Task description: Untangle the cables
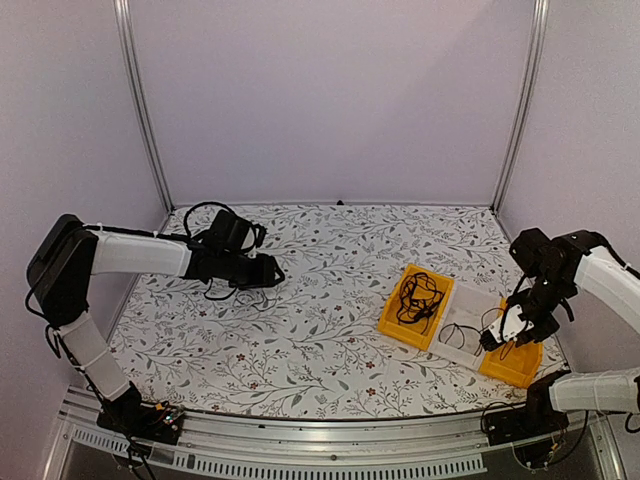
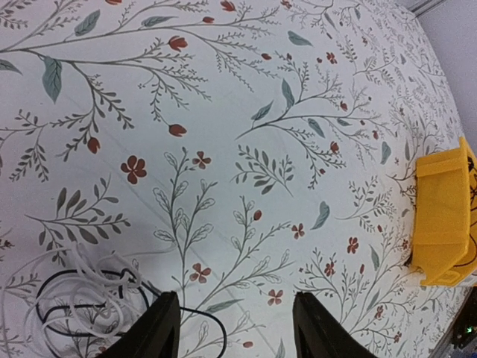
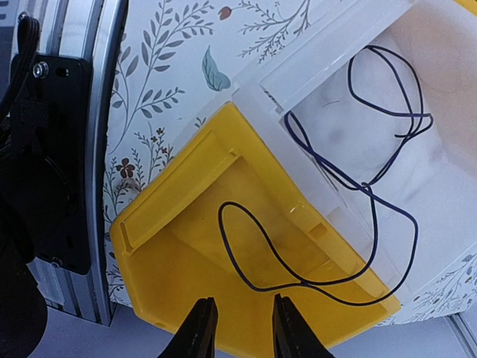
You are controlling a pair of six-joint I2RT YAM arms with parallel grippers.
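Observation:
A tangle of white and black cables lies on the floral tablecloth, just left of my left gripper, which is open and empty low over the cloth. In the top view the left gripper is at the table's left and largely hides that tangle. A black cable bundle lies in a yellow bin. One thin dark cable loops in the near yellow bin and runs over into the white bin. My right gripper hovers above that yellow bin, open and empty.
Three bins stand in a row at the right: yellow, white, yellow. The left yellow bin shows at the right edge of the left wrist view. The aluminium front rail and the right arm's base are beside the near bin.

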